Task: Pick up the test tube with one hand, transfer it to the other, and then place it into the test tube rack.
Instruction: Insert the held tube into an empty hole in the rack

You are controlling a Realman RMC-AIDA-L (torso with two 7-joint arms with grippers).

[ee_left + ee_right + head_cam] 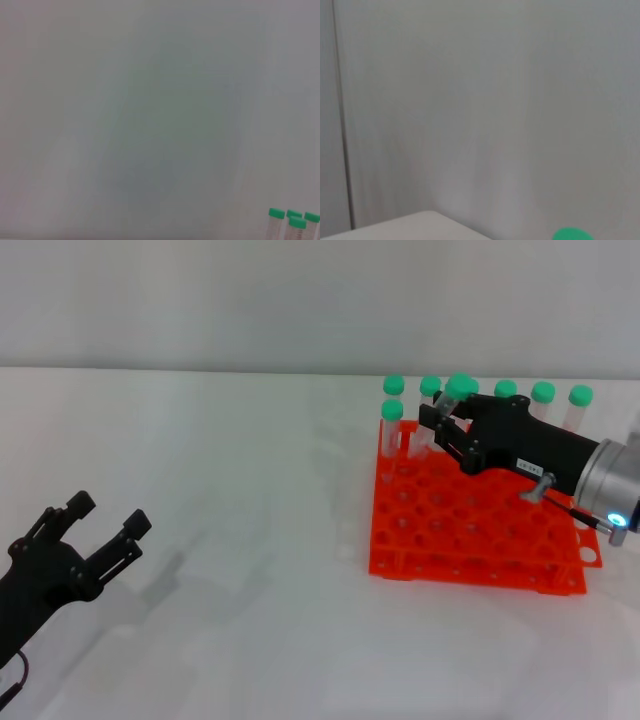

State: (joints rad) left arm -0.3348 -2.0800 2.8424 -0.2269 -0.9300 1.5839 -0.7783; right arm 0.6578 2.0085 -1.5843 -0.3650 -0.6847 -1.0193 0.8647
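The test tube [458, 390], clear with a green cap, is held tilted over the back left part of the orange test tube rack [470, 540]. My right gripper [440, 428], black with a white label, reaches in from the right and is shut on the tube just below its cap. In the right wrist view, a green cap [572, 234] shows at the lower edge. My left gripper [110, 512] hovers low at the near left of the table, far from the rack, open and holding nothing.
Several other green-capped tubes [543, 392] stand in the rack's back row, and two more [392, 410] stand at its back left corner. The left wrist view shows a few of these tubes [276, 214] far off. The white table [220, 490] lies between the arms.
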